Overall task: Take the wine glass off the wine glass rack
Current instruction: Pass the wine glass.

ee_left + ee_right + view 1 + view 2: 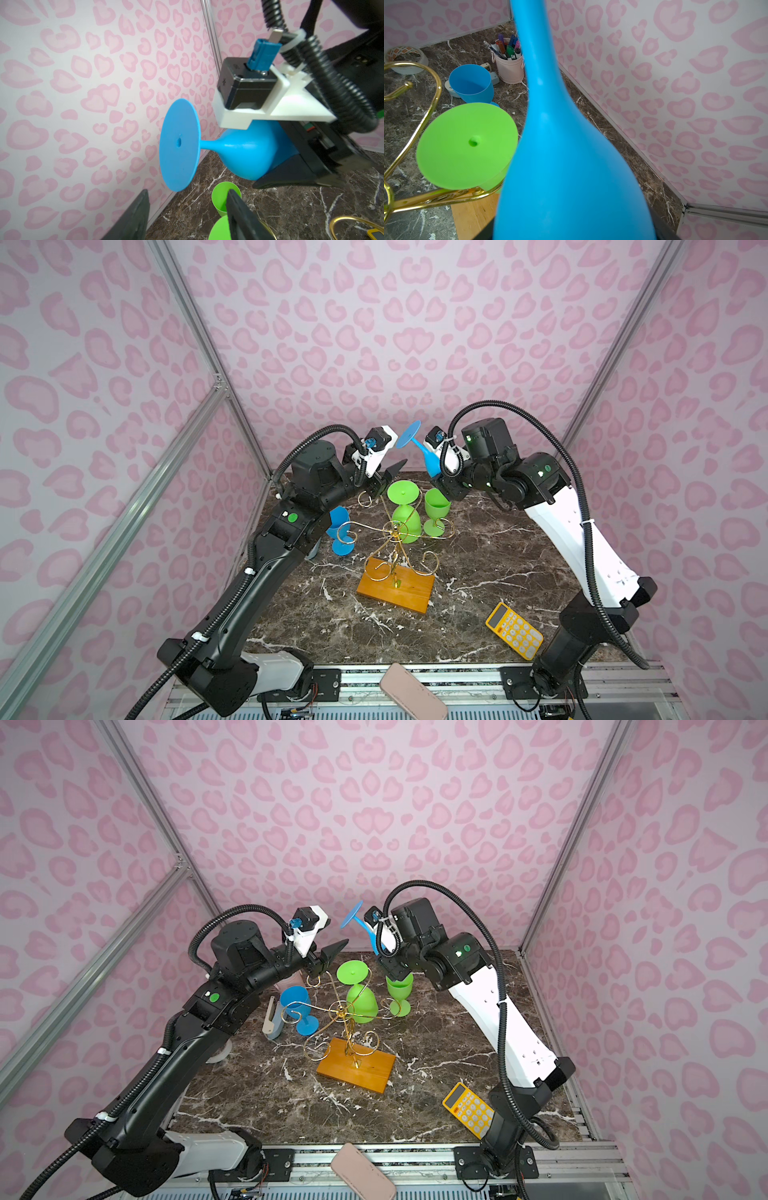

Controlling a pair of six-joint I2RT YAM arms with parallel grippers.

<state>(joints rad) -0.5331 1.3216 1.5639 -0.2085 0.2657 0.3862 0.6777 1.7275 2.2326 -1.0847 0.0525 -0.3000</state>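
Above the back of the dark marble table (498, 556): your right gripper (437, 472) pinches a blue plastic wine glass (245, 149) by the bowl. Its round foot is tipped up toward the rear wall. The glass is in the air, apart from every arm of the gold wire wine glass rack (394, 531) on its orange-brown wooden base.

Your left gripper (386, 480) hovers just above the rack's rear arm, jaws spread, nothing between them.

Progress, as I judge it: the lift-off is done for the blue glass and setting it down is left.
- On the rack: one green plastic wine glass (405, 522) hangs upside down, foot resting on the wire. If all glasses must come off, this one is left.
- Off the rack, upright on the table: a second green glass (436, 506) just beside the hanging one, and a second blue glass (340, 526) near your left arm.

Hard to make out:
- In both top views the wrist camera mount covers the right fingers.
- The left wrist view shows one black finger under the bowl and hides the other.
- The right wrist view is mostly filled by the blue bowl.
- I cannot tell which rack arm carries the green foot.
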